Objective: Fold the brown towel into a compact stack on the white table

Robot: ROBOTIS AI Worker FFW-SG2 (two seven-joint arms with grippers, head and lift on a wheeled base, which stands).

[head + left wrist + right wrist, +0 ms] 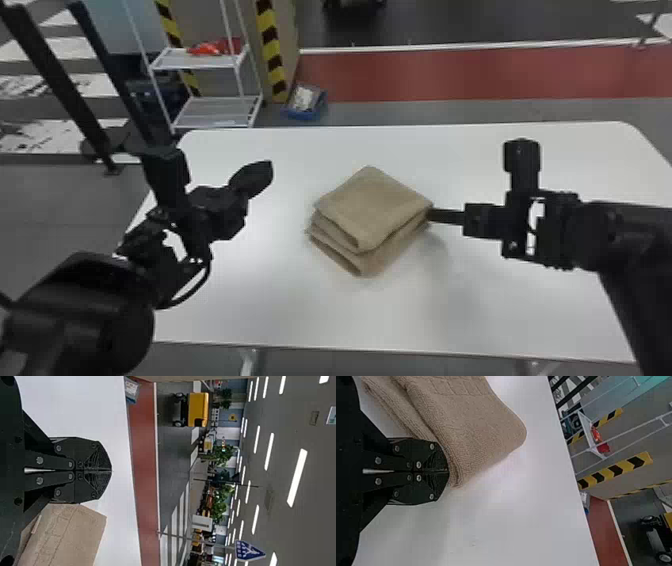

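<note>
"Where are the hands?"

"The left hand [269, 170] is above the left part of the desk [500, 310], narrow, its two fingers together. The right hand [433, 215] is narrow too, its tips touching the right corner of the brown towel [372, 210]."

"And the towel itself?"

"Near the middle of the desk, folded in a layered stack, one corner toward the near edge. White surface runs between it and the left hand, and on to the far edge."

"Any containers?"

"Past that edge, a blue box [304, 116] on the floor holds something pale. Near it, a white rack [187, 59] bears red things [212, 48] on its upper shelf."

"Farther off?"

"A red floor strip [450, 75], then a yellow cart [198, 409] and plants [218, 457]."
</note>
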